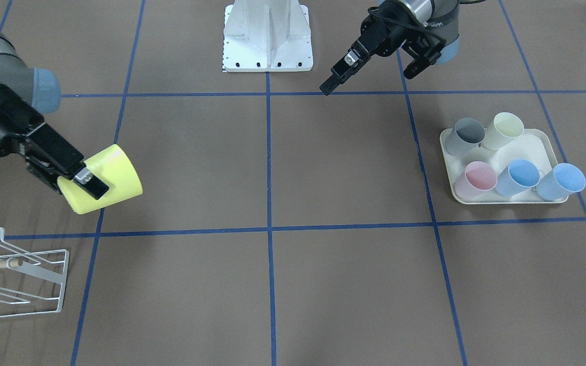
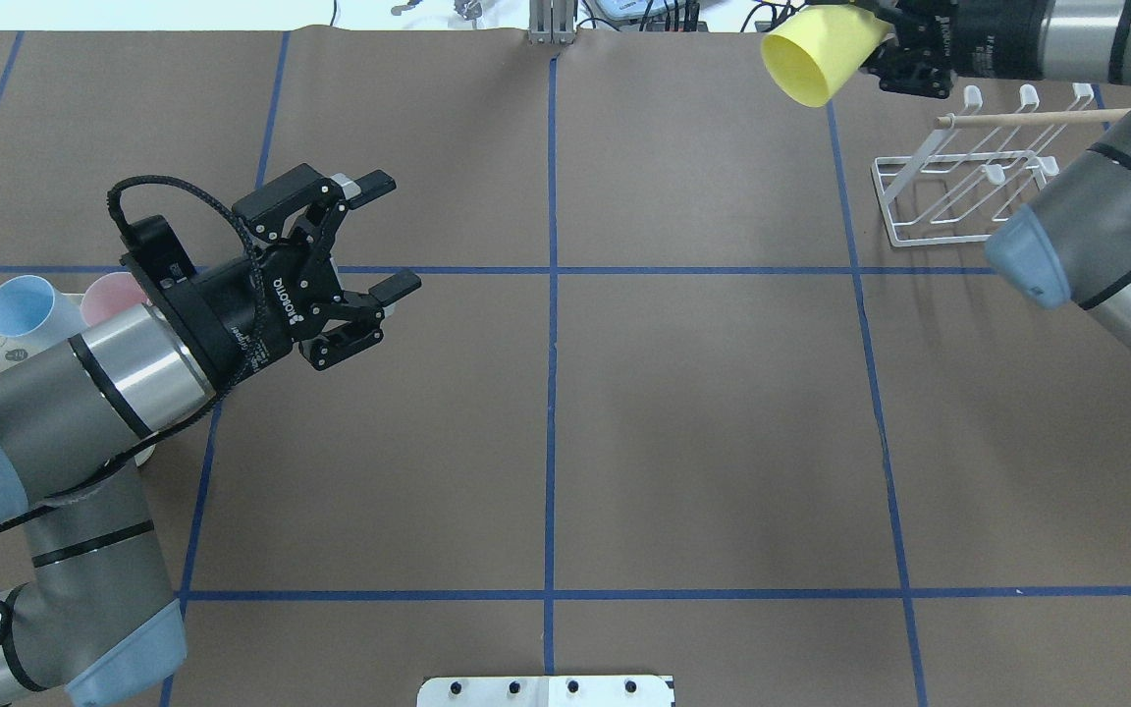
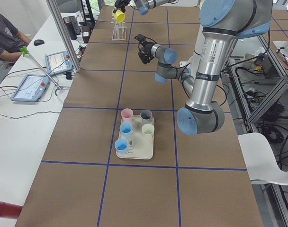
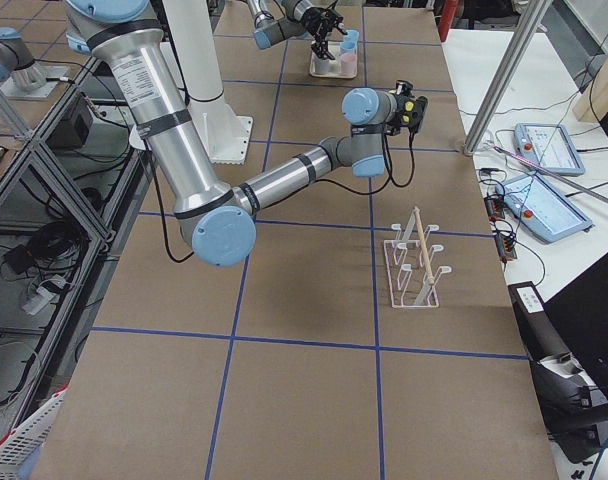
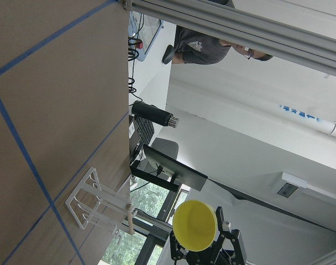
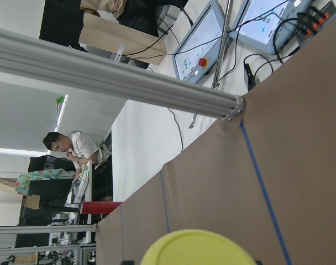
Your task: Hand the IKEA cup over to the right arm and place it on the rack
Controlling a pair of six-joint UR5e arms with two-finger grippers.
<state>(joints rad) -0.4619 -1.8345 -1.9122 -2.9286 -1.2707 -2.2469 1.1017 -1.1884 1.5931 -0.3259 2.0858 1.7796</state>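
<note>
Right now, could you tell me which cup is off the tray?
The yellow cup, gripped by the right gripper near the rack; the other five sit on the cream tray.

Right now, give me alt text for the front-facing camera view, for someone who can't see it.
The right pincer, at the view's left, grips a yellow cup tilted above the brown table, near the white wire rack in the lower-left corner. The left pincer hangs open at top right; a cream tray with five pastel cups sits at right.
</note>
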